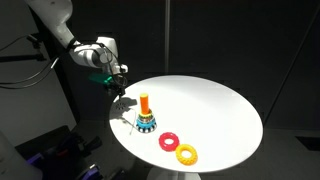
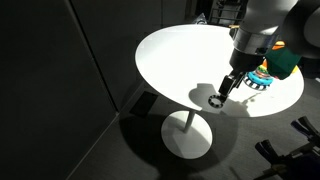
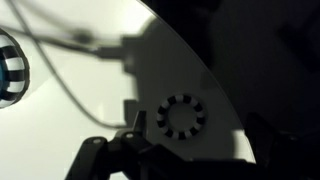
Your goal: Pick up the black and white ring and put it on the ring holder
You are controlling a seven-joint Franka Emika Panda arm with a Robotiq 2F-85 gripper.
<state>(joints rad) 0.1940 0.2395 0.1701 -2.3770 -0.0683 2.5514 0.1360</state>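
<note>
The black and white ring [image 3: 181, 116] lies flat on the white round table [image 1: 210, 105], near its edge and in the gripper's shadow. It also shows in an exterior view [image 2: 215, 102]. My gripper [image 3: 200, 140] is open and hangs just above the ring, which sits between the fingers and nearer the left one in the wrist view. The gripper shows in both exterior views [image 1: 117, 84] [image 2: 224, 90]. The ring holder [image 1: 146, 112], an orange peg on a base with a black and white striped edge, stands a short way from the gripper. Its base shows at the wrist view's left edge [image 3: 10, 70].
A red ring [image 1: 169, 141] and a yellow ring [image 1: 187, 154] lie near the table's front edge, beyond the holder. The table edge [image 3: 215, 75] runs close past the black and white ring. Dark curtains surround the table.
</note>
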